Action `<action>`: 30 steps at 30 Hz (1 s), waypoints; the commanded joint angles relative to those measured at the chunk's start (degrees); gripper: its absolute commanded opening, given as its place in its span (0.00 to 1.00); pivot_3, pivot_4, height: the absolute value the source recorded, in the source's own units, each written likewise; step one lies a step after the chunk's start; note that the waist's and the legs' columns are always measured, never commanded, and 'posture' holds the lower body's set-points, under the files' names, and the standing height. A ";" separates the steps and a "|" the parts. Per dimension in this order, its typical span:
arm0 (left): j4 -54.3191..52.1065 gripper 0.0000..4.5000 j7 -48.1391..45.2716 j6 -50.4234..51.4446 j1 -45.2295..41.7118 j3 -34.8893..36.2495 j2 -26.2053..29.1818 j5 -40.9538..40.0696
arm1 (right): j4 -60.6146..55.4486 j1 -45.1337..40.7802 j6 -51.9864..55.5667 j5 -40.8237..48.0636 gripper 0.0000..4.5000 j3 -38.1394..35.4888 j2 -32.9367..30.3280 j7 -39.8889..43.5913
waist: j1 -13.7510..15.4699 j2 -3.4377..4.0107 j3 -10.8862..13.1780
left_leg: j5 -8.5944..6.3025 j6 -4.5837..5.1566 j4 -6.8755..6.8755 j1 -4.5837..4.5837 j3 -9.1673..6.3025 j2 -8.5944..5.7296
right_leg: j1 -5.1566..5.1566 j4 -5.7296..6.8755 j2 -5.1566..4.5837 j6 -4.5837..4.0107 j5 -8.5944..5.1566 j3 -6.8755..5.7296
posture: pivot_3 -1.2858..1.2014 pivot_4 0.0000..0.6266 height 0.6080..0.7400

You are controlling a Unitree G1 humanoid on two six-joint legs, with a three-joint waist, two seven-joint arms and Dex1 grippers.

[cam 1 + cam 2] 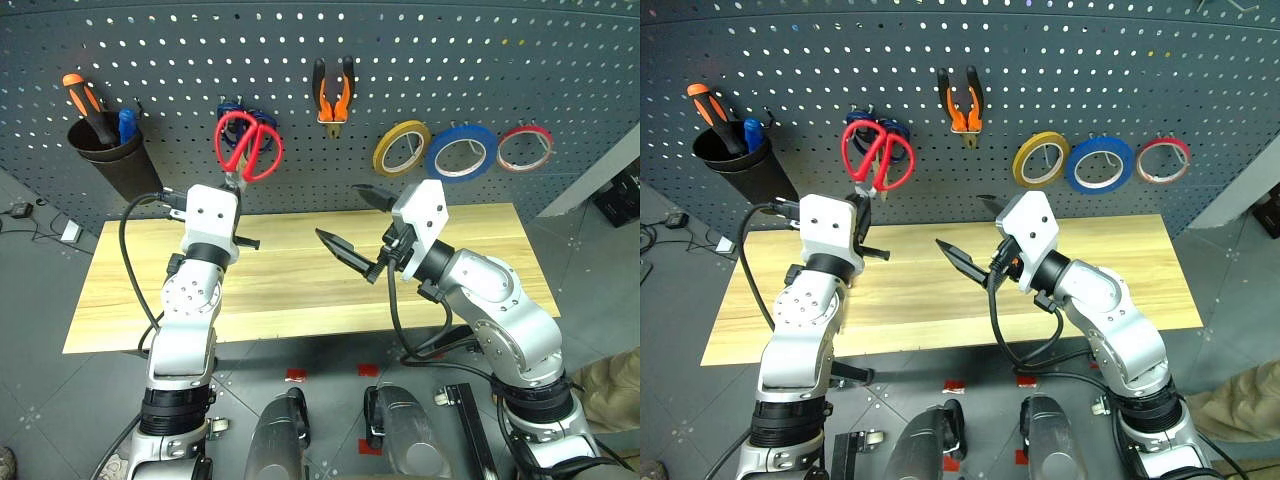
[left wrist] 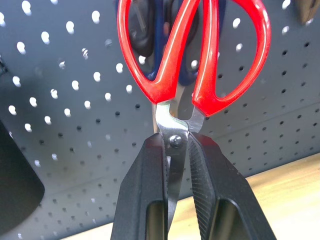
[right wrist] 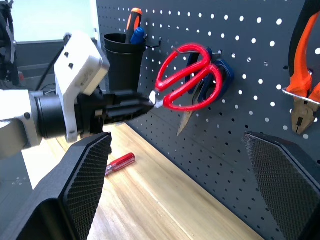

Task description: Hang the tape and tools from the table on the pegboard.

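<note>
Scissors (image 1: 248, 146) on pegboard (image 1: 400, 60), left of pliers (image 1: 333, 91); tape (image 1: 461, 152) further right; screwdriver (image 3: 120, 163) on table (image 1: 290, 290) below.

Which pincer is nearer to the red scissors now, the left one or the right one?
Left. The left pincer is shut on the blades of the red scissors at the pegboard. The right pincer hangs open over the table, apart from them.

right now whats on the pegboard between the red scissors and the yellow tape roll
The orange-and-black pliers hang there, higher on the pegboard than the red scissors and yellow roll, in the left eye view.
</note>
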 commanded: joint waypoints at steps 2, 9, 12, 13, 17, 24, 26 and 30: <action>1.81 0.41 -1.32 1.37 -1.49 0.23 0.37 -0.98 | -1.14 -1.21 -1.60 -0.05 1.00 0.24 0.94 0.11 | -0.04 -0.01 0.00 | 0.00 0.00 0.04 0.01 0.01 0.00 | 0.00 0.04 0.00 0.00 0.00 0.01 | 0.41 0.40 1.00; 8.65 0.83 -4.05 14.89 3.06 6.15 -0.55 -7.71 | -0.42 -0.76 6.26 -0.91 1.00 1.12 2.98 -4.37 | -0.76 -0.01 -0.01 | 0.08 -0.13 0.04 0.04 0.02 0.00 | 0.00 0.08 0.00 0.00 0.00 0.04 | 0.41 0.40 1.00; 9.83 0.83 -3.86 18.03 3.84 10.25 -0.32 -10.93 | -0.72 -1.31 13.46 -0.40 1.00 2.32 3.29 -5.94 | -0.91 -0.03 -0.01 | 0.09 -0.15 0.03 0.07 0.04 0.03 | -0.04 0.13 0.01 0.00 0.00 0.05 | 0.42 0.41 1.00; 9.48 0.83 -4.06 18.43 3.88 11.24 0.07 -11.84 | -1.02 -1.61 16.19 0.43 1.00 2.25 3.76 -6.46 | -0.80 -0.05 0.01 | 0.09 -0.15 0.03 0.06 0.02 0.04 | -0.04 0.15 0.01 0.00 0.00 0.03 | 0.42 0.42 1.00; 10.70 0.83 -3.64 19.77 3.08 16.02 2.62 -13.93 | -1.81 -3.48 23.95 2.12 1.00 2.76 6.12 -7.81 | -0.58 -0.06 0.00 | 0.11 -0.17 0.05 0.06 -0.02 0.04 | -0.02 0.17 0.00 -0.01 0.00 0.02 | 0.42 0.42 1.00; 21.45 0.83 -7.60 28.43 -2.83 18.86 8.95 -18.57 | -0.30 -10.62 33.78 3.22 1.00 3.87 9.74 -9.51 | -0.21 -0.09 0.05 | 0.11 -0.17 0.04 0.06 -0.01 0.03 | -0.06 0.17 0.00 -0.01 0.00 0.02 | 0.44 0.47 1.00; 24.85 0.83 -8.36 27.79 -4.53 18.45 10.27 -18.55 | 0.43 -12.25 35.11 3.04 1.00 3.76 10.87 -10.01 | -0.04 -0.11 0.06 | 0.11 -0.17 0.00 0.05 0.01 0.03 | -0.09 0.16 0.00 -0.01 0.00 0.02 | 0.44 0.48 1.00; 37.11 0.83 -10.06 24.30 -11.40 16.32 12.83 -17.06 | 2.24 -15.42 36.61 2.22 1.00 4.22 13.85 -11.62 | 0.48 -0.21 0.52 | 0.11 -0.18 -0.03 0.05 0.04 0.03 | -0.16 0.15 -0.01 -0.02 0.00 0.04 | 0.43 0.56 1.00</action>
